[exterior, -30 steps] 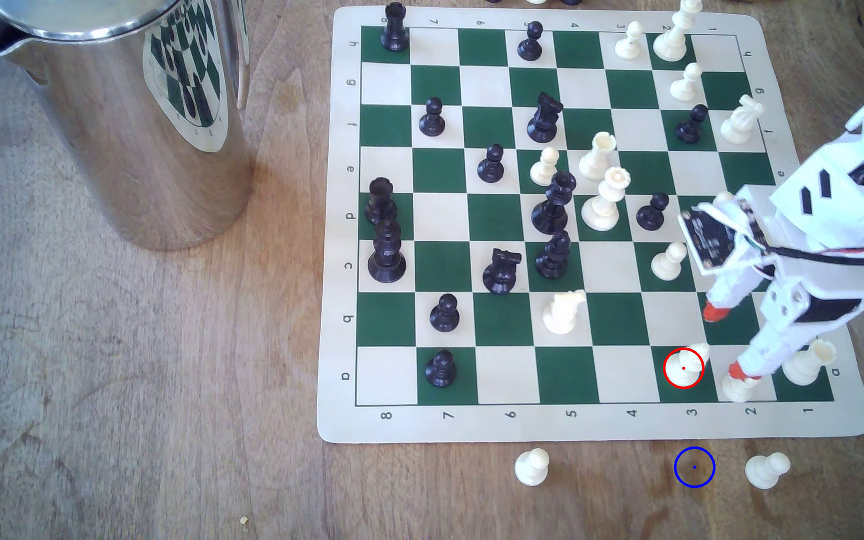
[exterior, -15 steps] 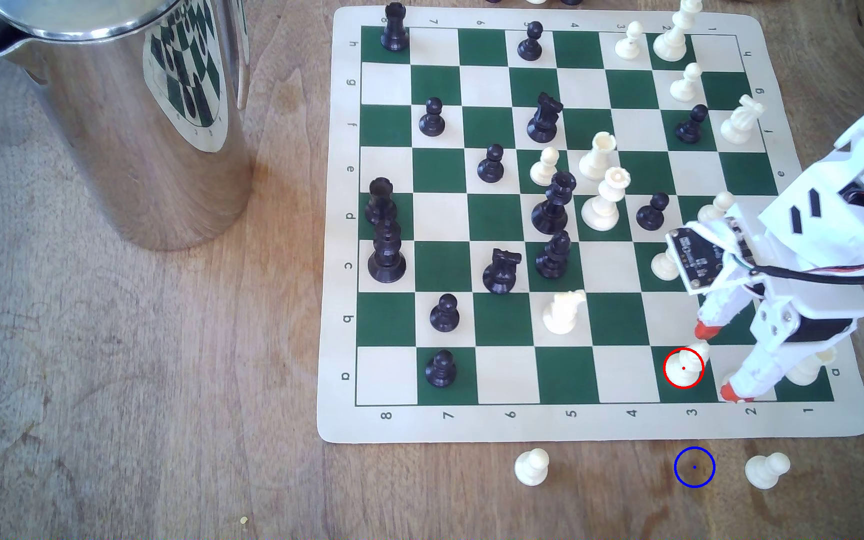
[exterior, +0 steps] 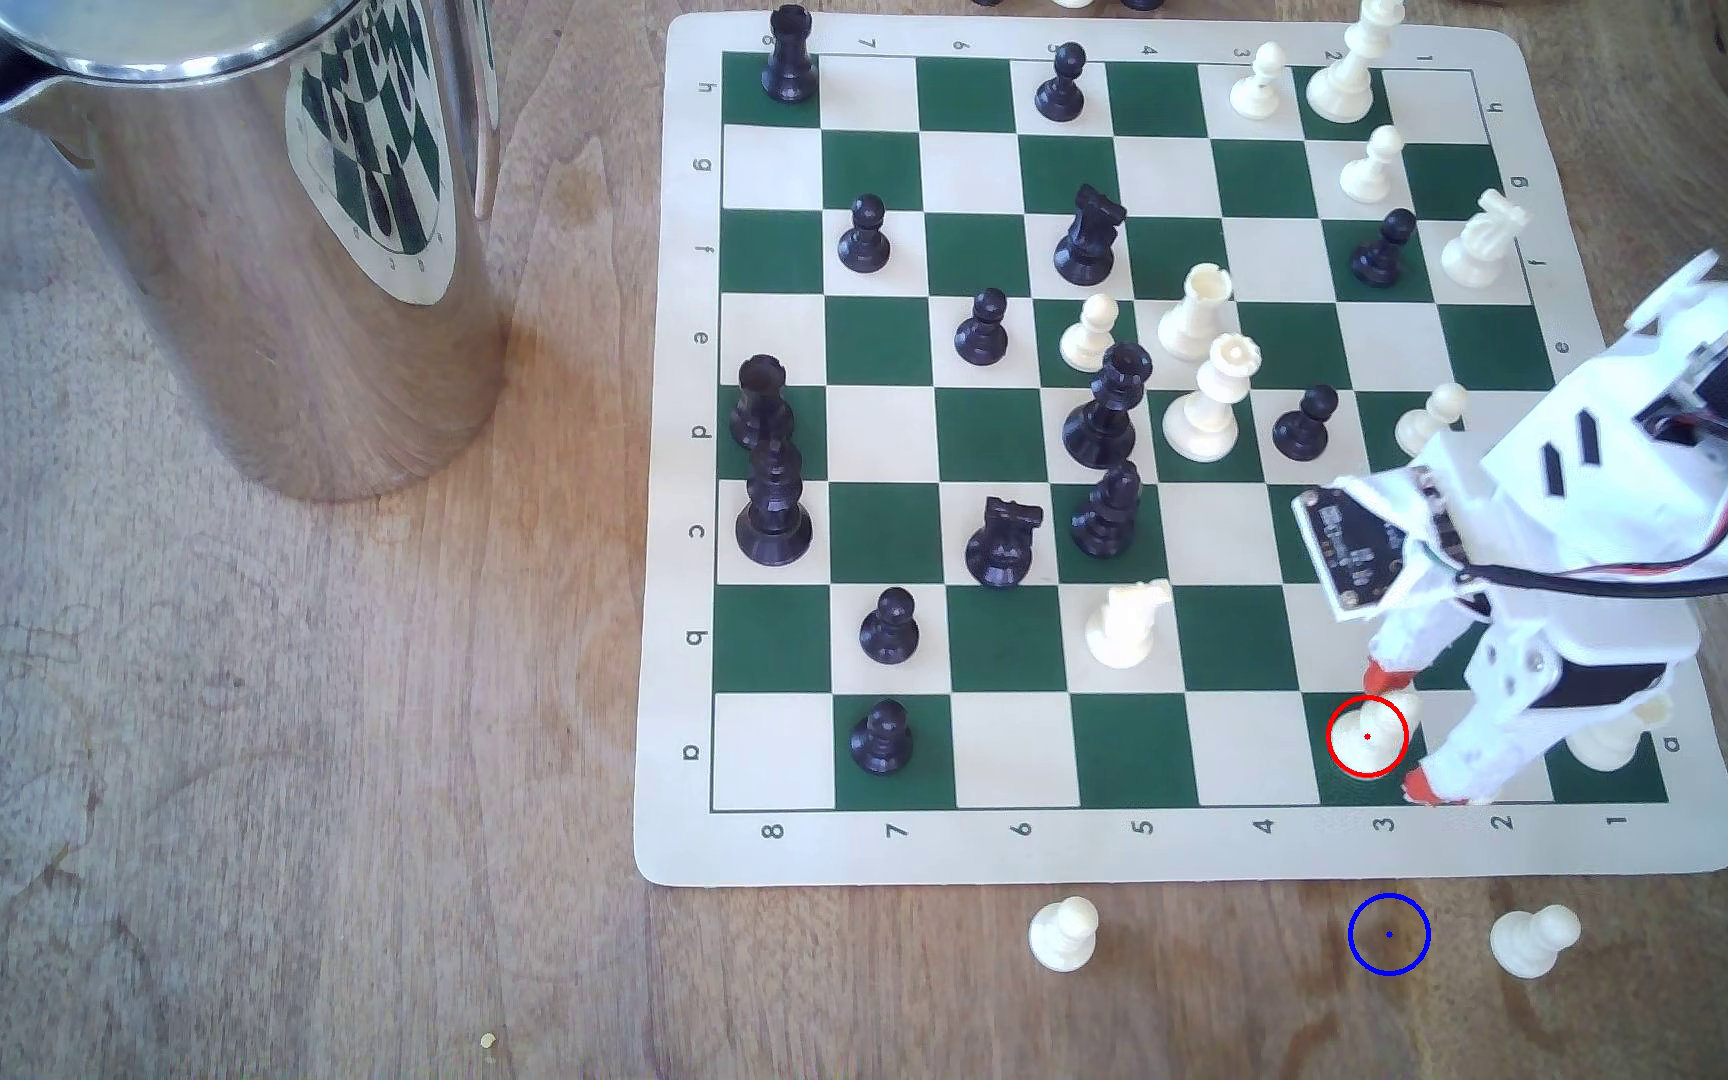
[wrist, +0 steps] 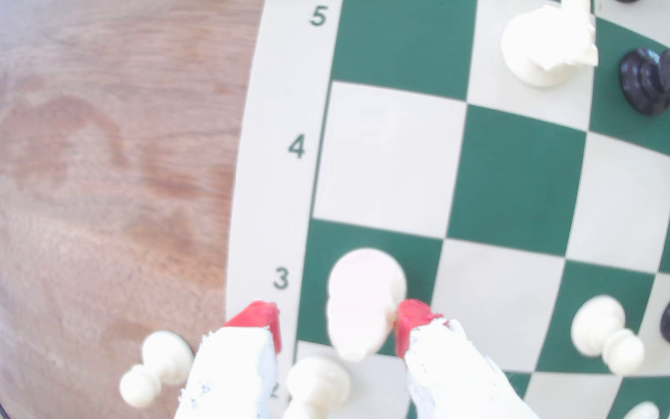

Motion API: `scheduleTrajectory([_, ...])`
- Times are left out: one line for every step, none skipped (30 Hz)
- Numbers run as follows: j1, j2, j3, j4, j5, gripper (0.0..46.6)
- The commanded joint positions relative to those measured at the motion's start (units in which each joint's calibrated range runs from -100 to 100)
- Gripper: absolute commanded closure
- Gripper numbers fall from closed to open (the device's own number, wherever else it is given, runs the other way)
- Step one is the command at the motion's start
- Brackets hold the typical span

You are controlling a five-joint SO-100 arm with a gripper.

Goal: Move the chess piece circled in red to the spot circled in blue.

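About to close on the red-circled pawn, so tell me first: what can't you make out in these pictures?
- Contact: the chess piece sits between the open gripper tips, but the wrist view is blurred; whether one red fingertip touches it is unclear.
- The piece's base: overexposed in the wrist view and covered by the red ring in the exterior view.
- The neighbouring pawn: partly behind the near finger.
- The corner rook: partly behind the arm in the exterior view.
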Motion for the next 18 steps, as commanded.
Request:
scheduleTrajectory([-0.08, -0.14, -4.42, -1.07, 0.29, 39.3])
scheduleTrajectory([0.00, -0.06, -4.42, -1.07, 0.54, 43.0])
scheduleTrajectory([0.00, -0.06, -4.42, -0.90, 0.68, 44.4])
scheduleTrajectory([0.00, -0.06, -4.42, -0.74, 0.83, 45.8])
scheduleTrajectory([0.00, -0.06, -4.42, -0.57, 0.83, 46.3])
scheduleTrajectory([0.00, -0.14, -4.42, -0.33, 0.98, 46.3])
scheduleTrajectory([0.00, -0.14, -4.42, -0.25, 1.03, 46.3])
scheduleTrajectory([0.00, -0.23, -4.42, -0.16, 1.07, 46.3])
scheduleTrajectory([-0.08, -0.31, -4.42, -0.08, 1.17, 46.3])
scheduleTrajectory([-0.08, -0.40, -4.42, -0.08, 1.17, 46.3])
scheduleTrajectory([0.07, -0.65, -4.51, 0.33, 1.32, 46.3])
scheduleTrajectory([0.15, -0.99, -4.70, 0.65, 1.37, 46.3])
scheduleTrajectory([0.39, -1.50, -4.97, 1.06, 1.37, 46.3])
scheduleTrajectory([0.62, -2.10, -5.42, 1.64, 1.37, 46.3])
scheduleTrajectory([1.33, -3.62, -6.96, 3.36, 1.47, 46.3])
scheduleTrajectory([1.64, -4.56, -7.87, 4.42, 1.51, 46.3])
scheduleTrajectory([1.80, -5.41, -8.78, 5.57, 1.51, 46.3])
scheduleTrajectory([1.80, -6.43, -10.05, 7.12, 1.56, 46.3])
